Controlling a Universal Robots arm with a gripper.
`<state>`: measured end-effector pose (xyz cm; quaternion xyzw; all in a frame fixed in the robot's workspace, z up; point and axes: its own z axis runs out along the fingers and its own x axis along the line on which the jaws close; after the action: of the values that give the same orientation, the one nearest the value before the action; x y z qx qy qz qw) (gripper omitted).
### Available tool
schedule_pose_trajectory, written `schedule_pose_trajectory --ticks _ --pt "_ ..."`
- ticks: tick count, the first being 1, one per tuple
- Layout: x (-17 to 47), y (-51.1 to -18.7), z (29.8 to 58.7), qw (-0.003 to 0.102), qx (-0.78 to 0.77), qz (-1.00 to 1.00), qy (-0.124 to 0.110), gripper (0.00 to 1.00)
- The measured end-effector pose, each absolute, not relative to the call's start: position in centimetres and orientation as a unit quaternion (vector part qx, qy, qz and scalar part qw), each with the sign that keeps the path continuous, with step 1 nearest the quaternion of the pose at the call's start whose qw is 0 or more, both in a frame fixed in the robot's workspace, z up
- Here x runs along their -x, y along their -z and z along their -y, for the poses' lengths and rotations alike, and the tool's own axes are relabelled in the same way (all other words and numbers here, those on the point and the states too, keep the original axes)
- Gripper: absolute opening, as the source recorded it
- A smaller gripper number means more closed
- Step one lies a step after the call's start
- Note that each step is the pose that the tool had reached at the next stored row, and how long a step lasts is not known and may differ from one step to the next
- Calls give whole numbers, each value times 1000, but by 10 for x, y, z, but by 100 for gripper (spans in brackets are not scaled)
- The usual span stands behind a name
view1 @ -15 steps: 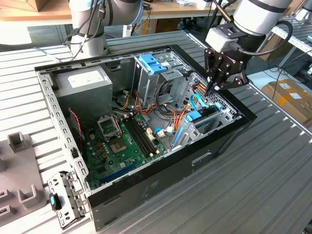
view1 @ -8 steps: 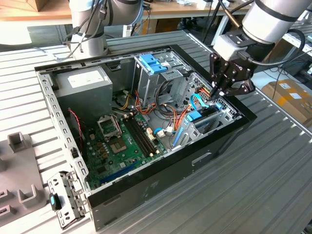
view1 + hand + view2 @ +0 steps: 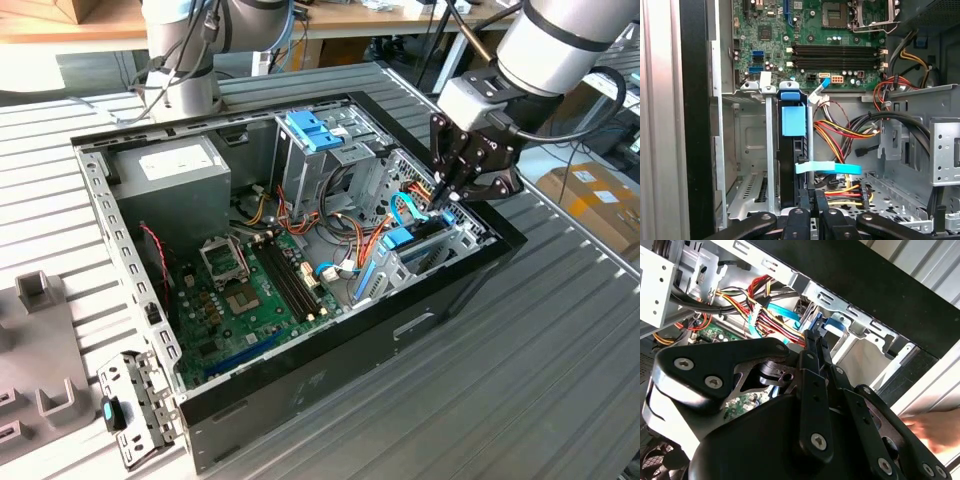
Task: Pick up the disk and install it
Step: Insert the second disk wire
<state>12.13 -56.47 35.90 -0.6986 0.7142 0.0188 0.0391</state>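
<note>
Gripper [image 3: 447, 199] low inside the open computer case [image 3: 330, 385], at the drive bay on the exterior view's right; fingers pinched together on the upper edge of the disk [image 3: 791, 150], as both wrist views suggest.

Disk stands on edge in the grey metal bay [image 3: 747, 150], dark body with light-blue carrier frame, most of its length already down between the bay walls; blue tab [image 3: 793, 120] on its face; light-blue data cable [image 3: 832, 168] crossing just beside it; bundle of red, yellow and black power wires [image 3: 845, 131] near.

Judgement: insertion under way, seating not yet confirmed. To do it well: keep the disk parallel to the bay walls; press straight along the slot, not sideways; any tilt would likely jam the carrier against the rails; keep the cable and wires out from under the leading edge; hold the grip until the carrier sits flush.

Motherboard [image 3: 830, 45] beyond the bay; case rests on a slatted metal table [image 3: 560, 370].
</note>
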Motion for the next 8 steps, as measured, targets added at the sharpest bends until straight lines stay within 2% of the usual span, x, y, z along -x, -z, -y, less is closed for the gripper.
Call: schedule_pose_trajectory --ticks 8 --pt "-118 -357 569 39 699 -714 -19 16"
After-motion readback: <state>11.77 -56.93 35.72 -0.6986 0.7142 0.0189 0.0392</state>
